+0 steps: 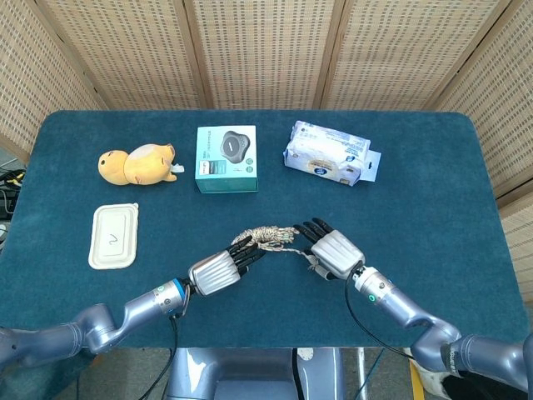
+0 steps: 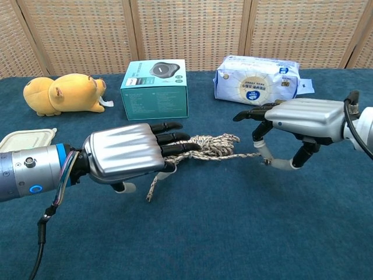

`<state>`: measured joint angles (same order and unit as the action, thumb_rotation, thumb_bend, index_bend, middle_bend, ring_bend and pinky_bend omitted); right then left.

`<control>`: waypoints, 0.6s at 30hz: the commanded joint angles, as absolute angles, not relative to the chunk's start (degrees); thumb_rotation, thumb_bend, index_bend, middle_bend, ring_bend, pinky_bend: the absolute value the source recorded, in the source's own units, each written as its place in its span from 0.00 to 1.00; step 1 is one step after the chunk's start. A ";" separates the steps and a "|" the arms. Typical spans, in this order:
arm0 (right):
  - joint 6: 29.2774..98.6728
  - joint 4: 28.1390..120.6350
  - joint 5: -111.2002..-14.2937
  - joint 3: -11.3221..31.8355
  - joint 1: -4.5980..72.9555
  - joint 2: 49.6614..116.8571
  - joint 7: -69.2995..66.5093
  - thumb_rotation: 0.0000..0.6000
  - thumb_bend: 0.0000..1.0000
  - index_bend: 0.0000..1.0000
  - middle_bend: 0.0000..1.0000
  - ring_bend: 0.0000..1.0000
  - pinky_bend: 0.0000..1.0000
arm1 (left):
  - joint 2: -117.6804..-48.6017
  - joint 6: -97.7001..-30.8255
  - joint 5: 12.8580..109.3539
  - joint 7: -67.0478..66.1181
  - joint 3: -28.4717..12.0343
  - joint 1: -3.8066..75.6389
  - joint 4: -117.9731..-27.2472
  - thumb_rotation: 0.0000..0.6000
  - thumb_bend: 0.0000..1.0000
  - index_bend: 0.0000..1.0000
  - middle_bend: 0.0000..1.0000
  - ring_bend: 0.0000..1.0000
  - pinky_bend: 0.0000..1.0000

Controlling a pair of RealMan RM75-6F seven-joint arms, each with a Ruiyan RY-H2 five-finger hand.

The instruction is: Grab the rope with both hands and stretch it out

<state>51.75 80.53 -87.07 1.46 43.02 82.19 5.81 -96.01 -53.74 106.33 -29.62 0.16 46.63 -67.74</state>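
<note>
The rope lies as a loose speckled coil on the blue table, seen too in the chest view as the rope. My left hand hovers palm down over the coil's left part with its fingers stretched out; in the chest view the left hand hides that part, and a loose tail hangs out below it. My right hand is at the coil's right side. In the chest view the right hand pinches the end of a straight strand between thumb and a finger.
A teal box and a wipes pack stand behind the rope. A yellow plush toy and a white lidded container lie at the left. The table's front edge runs just under both forearms.
</note>
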 commanded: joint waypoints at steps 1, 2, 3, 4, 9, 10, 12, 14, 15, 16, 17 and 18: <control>51.76 80.41 -87.17 1.41 43.04 82.30 5.87 1.00 0.50 0.66 0.03 0.00 0.00 | -96.69 -53.98 106.39 -29.69 0.76 46.78 -67.01 1.00 0.21 0.46 0.00 0.00 0.00; 51.77 80.36 -87.17 1.40 43.02 82.35 5.85 1.00 0.50 0.66 0.03 0.00 0.00 | -96.98 -54.06 106.37 -29.59 1.01 46.78 -66.75 1.00 0.21 0.46 0.00 0.00 0.00; 51.79 80.34 -87.17 1.40 43.01 82.37 5.83 1.00 0.50 0.66 0.03 0.00 0.00 | -97.13 -54.14 106.38 -29.59 1.15 46.80 -66.56 1.00 0.21 0.46 0.00 0.00 0.00; 51.81 80.33 -87.17 1.41 43.00 82.40 5.82 1.00 0.50 0.66 0.03 0.00 0.00 | -97.29 -54.21 106.41 -29.62 1.28 46.82 -66.35 1.00 0.22 0.46 0.00 0.00 0.00; 51.86 80.11 -87.27 1.23 42.88 82.58 5.69 1.00 0.50 0.66 0.03 0.00 0.00 | -98.46 -54.73 106.30 -29.50 2.12 46.97 -64.57 1.00 0.24 0.47 0.00 0.00 0.00; 51.86 80.05 -87.28 1.21 42.86 82.62 5.64 1.00 0.50 0.66 0.03 0.00 0.00 | -98.71 -54.95 106.30 -29.43 2.20 46.98 -64.16 1.00 0.24 0.48 0.00 0.00 0.00; 51.88 79.95 -87.27 1.20 42.83 82.69 5.52 1.00 0.50 0.66 0.03 0.00 0.00 | -99.04 -55.24 106.19 -29.17 2.30 47.01 -63.71 1.00 0.24 0.49 0.00 0.00 0.00; 51.97 79.82 -87.28 1.19 42.77 82.77 5.26 1.00 0.50 0.66 0.03 0.00 0.00 | -99.63 -55.44 105.83 -28.82 2.33 47.05 -63.19 1.00 0.24 0.49 0.00 0.00 0.00; 52.00 79.73 -87.29 1.18 42.75 82.81 5.20 1.00 0.50 0.66 0.03 0.00 0.00 | -99.86 -55.49 105.72 -28.75 2.36 47.08 -62.96 1.00 0.25 0.49 0.00 0.00 0.00; 51.99 79.62 -87.32 1.15 42.73 82.86 5.14 1.00 0.50 0.66 0.03 0.00 0.00 | -100.14 -55.46 105.51 -28.58 2.39 47.14 -62.73 1.00 0.26 0.49 0.00 0.00 0.00; 51.97 79.55 -87.34 1.11 42.72 82.89 5.10 1.00 0.50 0.66 0.03 0.00 0.00 | -100.35 -55.42 105.36 -28.48 2.41 47.20 -62.57 1.00 0.27 0.49 0.00 0.00 0.00; 51.94 79.46 -87.38 1.06 42.71 82.94 5.06 1.00 0.50 0.66 0.03 0.00 0.00 | -100.62 -55.41 105.25 -28.51 2.45 47.29 -62.31 1.00 0.27 0.50 0.00 0.00 0.00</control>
<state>51.95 79.48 -87.36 1.08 42.72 82.92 5.07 -100.46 -55.42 105.36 -28.54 2.41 47.21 -62.46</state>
